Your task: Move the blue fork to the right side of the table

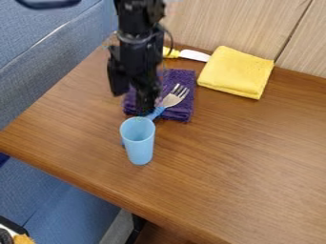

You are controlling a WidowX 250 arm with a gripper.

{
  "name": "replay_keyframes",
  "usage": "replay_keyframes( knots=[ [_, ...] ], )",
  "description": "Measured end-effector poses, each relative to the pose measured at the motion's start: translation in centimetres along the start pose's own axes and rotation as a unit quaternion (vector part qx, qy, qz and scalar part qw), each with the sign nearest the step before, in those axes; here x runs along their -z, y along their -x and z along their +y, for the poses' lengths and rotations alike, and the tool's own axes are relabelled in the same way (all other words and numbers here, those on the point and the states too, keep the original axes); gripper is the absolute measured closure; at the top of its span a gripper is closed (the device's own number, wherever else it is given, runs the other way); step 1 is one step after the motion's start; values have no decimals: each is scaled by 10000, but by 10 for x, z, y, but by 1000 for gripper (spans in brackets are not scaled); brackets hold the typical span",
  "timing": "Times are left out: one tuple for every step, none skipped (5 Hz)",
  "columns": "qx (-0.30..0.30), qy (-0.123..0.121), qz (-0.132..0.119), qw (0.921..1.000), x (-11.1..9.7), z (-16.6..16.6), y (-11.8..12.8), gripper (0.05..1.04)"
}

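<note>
Camera view: oblique, from above the pincer [132, 102].
Directed down across the table [242, 157] toward the wooden panel [223, 21] beyond the pincer, moderately near.

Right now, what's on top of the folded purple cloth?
The blue-handled fork lies partly on the purple cloth; whatever the black robot arm covers there can't be seen.
</note>
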State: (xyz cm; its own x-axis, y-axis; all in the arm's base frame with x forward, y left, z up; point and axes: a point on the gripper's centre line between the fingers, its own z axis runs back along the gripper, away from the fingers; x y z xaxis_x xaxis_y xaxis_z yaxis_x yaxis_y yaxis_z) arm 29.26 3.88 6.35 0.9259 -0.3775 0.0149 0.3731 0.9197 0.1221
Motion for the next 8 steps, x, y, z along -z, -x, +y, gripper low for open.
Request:
replay_keyframes(
  knots=[
    [-91,49,111,9999,10,-4,6,84],
    [-173,113,214,9996,21,-8,9,84],
    [-147,146,308,9993,31,-12,7,137],
    [-48,94,178,9998,35,-10,2,421],
    [-27,38,136,9999,35,-11,-1,630],
    [-45,25,116,9999,35,-11,-1,633],
    [-65,-21,43,10000,30,-9,-3,633],
    [-116,-102,-184,9997,13,-6,-5,633]
  ],
)
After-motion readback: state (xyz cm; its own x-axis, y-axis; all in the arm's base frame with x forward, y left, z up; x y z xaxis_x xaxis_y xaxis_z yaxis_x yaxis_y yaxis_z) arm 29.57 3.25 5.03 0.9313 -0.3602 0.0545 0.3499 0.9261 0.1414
